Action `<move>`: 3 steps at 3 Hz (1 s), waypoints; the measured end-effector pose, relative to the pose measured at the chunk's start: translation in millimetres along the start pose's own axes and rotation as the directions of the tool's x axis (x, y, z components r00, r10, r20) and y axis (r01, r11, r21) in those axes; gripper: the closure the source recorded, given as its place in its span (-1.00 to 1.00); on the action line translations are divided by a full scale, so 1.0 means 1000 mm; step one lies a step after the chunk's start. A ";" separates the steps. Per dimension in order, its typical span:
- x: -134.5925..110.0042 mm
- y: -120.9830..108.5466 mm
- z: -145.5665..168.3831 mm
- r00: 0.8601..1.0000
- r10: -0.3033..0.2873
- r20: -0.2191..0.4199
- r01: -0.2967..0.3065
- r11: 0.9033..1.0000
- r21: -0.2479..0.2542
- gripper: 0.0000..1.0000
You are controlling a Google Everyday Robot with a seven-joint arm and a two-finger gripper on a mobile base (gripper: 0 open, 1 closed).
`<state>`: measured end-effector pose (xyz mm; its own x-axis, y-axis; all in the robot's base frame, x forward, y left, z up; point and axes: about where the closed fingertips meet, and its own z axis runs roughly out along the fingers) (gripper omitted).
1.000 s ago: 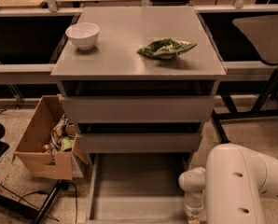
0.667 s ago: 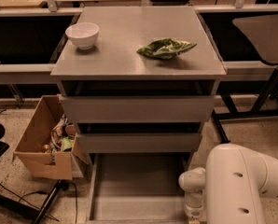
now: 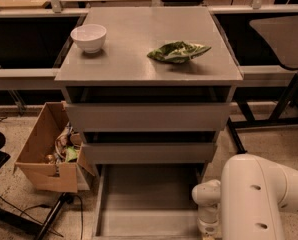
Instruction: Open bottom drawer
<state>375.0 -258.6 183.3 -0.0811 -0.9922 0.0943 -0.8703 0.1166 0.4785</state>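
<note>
The bottom drawer point(image 3: 149, 199) is pulled far out of the grey cabinet; its smooth grey tray interior shows, and its front is cut off by the frame's lower edge. Above it sit the mid-height drawer front point(image 3: 148, 153) and the tallest drawer front point(image 3: 148, 116), both pushed in. My white arm point(image 3: 254, 199) fills the lower right, and its wrist reaches down at the drawer's front right corner. The gripper lies below the frame edge and is out of view.
A white bowl point(image 3: 88, 37) and a green crumpled bag point(image 3: 178, 51) rest on the cabinet top point(image 3: 139, 64). An open cardboard box point(image 3: 49, 154) with clutter stands on the floor at the left, with cables by it. A black table frame point(image 3: 284, 109) stands at the right.
</note>
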 end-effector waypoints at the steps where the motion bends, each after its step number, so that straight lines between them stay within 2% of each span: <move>1: -0.002 -0.002 -0.001 1.000 0.001 0.000 -0.001 1.000 -0.003 1.00; 3: -0.003 0.000 -0.001 1.000 0.004 0.000 -0.004 1.000 -0.011 1.00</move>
<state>375.9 -255.9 183.4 -0.0844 -0.9918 0.0963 -0.8646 0.1210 0.4877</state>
